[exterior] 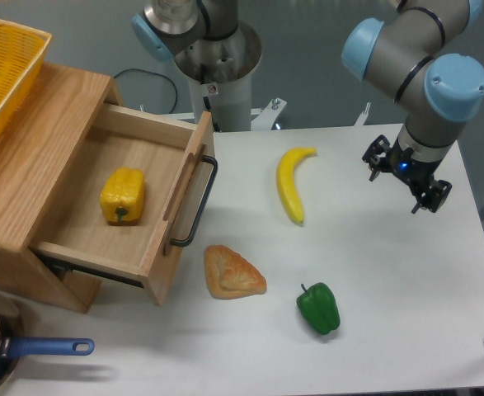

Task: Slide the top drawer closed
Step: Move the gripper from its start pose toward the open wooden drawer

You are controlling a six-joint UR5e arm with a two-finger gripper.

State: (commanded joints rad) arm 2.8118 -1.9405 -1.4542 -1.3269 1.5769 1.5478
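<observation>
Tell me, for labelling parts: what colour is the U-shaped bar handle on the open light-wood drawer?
Black metal U-shaped bar handle, clearest in the fixed camera view.

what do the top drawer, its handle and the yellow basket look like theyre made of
Top drawer: light, unpainted wood, judging by the visible grain on its boards; matte finish.
Handle: looks like black metal bar, thin and bent into a U, with a dull dark coat.
Yellow basket: probably plastic, going by the uniform bright colour and moulded lattice of holes.

A grey tubular metal arm (406, 41) with light-blue round joint caps, black seam rings, and a small black two-finger gripper (406, 177) lit blue inside.
</observation>
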